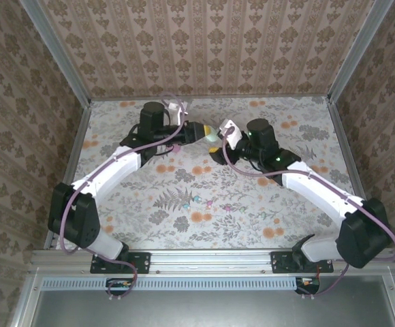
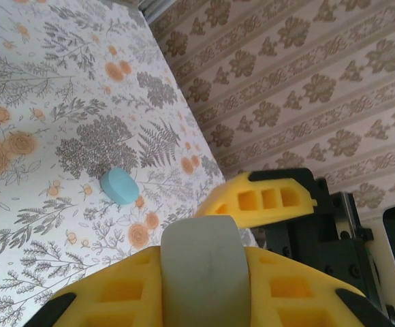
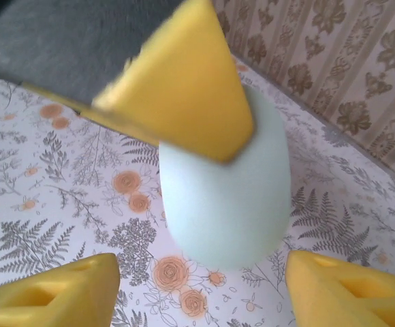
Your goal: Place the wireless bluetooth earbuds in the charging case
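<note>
The top cam sits high behind the arm bases (image 1: 119, 262) and looks down over the whole floral table (image 1: 252, 225). The bases are at 6 o'clock and the back wall (image 1: 211, 48) is at 12. The left wrist cam rides right behind the left gripper (image 2: 204, 238), super close, facing across the table to the wall at 1 o'clock. The right wrist cam peers down past the right gripper (image 3: 201, 283), just as tight. All three catch the pale charging case (image 1: 213, 135) and the flowery tabletop.
</note>
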You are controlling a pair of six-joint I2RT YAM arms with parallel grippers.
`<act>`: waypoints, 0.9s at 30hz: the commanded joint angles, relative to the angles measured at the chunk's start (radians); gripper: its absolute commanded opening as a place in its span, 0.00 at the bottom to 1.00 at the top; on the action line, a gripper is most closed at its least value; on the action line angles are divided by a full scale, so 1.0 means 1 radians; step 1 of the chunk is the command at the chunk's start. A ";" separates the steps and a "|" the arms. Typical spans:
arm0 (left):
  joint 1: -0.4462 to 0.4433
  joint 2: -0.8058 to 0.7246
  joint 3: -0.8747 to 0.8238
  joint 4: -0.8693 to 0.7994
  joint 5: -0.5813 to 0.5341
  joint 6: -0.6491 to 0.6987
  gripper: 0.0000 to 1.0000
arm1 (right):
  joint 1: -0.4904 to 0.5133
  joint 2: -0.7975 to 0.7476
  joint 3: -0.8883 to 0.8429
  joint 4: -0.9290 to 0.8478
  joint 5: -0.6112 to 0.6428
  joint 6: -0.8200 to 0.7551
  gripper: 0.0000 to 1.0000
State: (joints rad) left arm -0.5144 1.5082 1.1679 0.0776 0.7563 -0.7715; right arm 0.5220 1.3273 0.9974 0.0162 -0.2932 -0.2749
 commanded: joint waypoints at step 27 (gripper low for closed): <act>0.094 -0.161 -0.159 0.399 -0.004 -0.486 0.14 | -0.088 -0.076 -0.135 0.478 -0.273 -0.001 0.73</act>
State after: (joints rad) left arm -0.4183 1.3788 1.0183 0.4034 0.7479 -1.2018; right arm 0.4194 1.2217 0.8352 0.4088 -0.4927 -0.2592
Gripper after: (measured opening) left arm 0.254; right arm 0.730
